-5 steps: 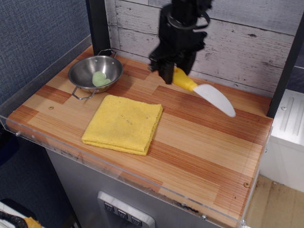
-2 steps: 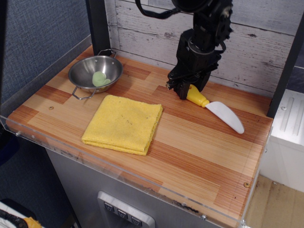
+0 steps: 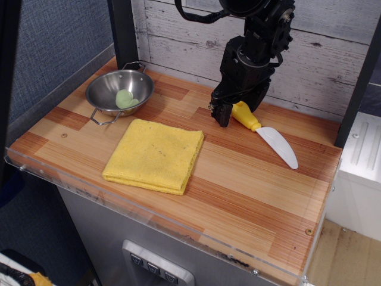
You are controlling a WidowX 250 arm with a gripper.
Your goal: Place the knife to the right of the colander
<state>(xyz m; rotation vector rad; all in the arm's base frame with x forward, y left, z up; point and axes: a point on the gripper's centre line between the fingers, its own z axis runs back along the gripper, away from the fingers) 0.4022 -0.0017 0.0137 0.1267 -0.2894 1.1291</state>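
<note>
The knife [image 3: 265,132] lies on the wooden table at the back right, its yellow handle toward my gripper and its white blade pointing to the front right. My gripper [image 3: 233,113] is low over the handle end, jaws wide apart, with one finger [image 3: 221,114] to the left of the handle. It looks open around the handle rather than clamped on it. The colander [image 3: 119,90], a shiny steel bowl with wire loop handles, stands at the back left, well to the left of the knife. A pale green piece [image 3: 124,98] lies inside it.
A folded yellow cloth [image 3: 155,155] lies in the middle front of the table, between colander and knife. A whitewashed plank wall [image 3: 309,53] stands right behind my gripper. A clear acrylic rim [image 3: 178,229] edges the table. A black post [image 3: 124,30] rises behind the colander.
My gripper carried the knife right and down from the air to the table. Since the last frame the left finger has shifted left off the handle, and the knife has settled on the wood.
</note>
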